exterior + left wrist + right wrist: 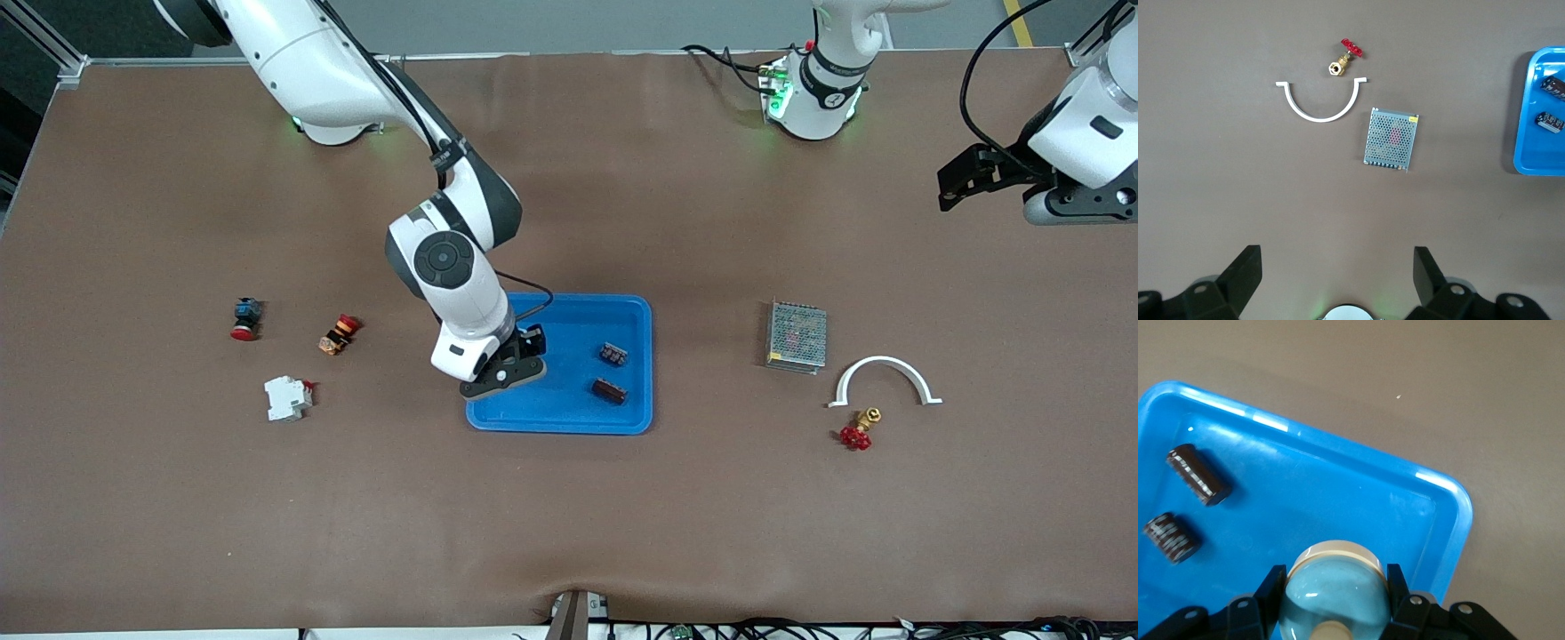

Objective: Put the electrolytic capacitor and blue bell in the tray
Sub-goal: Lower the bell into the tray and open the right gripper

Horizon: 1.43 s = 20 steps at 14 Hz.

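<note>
Gripping the blue bell [1336, 583] between clenched fingers, the right claw [514, 357] hangs over the blue tray [622, 422] at its end toward the right arm; two dark electrolytic capacitors [612, 354] lie in the tray's other half, while the left claw [1337, 273] waits released above bare bench [569, 516] near the mesh box [797, 336]

A robotics lab: two arms bolted to a brown-covered table [622, 516] strewn with electrical parts.
</note>
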Available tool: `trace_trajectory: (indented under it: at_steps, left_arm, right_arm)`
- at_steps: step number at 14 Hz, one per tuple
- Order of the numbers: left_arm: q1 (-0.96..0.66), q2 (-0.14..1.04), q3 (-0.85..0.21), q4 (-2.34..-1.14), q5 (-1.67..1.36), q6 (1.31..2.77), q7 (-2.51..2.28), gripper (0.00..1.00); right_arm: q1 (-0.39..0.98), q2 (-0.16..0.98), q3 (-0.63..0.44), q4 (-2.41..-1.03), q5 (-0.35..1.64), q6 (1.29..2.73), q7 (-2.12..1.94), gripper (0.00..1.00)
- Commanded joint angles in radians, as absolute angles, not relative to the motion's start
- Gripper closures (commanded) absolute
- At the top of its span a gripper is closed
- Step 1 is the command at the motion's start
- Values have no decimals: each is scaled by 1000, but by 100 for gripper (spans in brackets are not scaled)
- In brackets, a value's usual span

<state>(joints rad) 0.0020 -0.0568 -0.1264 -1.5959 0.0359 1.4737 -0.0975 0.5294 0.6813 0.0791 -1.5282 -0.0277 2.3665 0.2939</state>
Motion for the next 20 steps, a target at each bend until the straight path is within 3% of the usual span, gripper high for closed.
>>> trace_trajectory:
  at_steps: [1, 20]
  left_arm:
    - [9, -66, -124, -1591, 28, 1465, -81, 0]
    - [29, -81, -124, -1591, 18, 1489, -87, 0]
  right_arm:
    - [523, 741, 81, -1496, -66, 2413, 311, 68]
    - [541, 833, 66, -1500, -118, 2499, 311, 67]
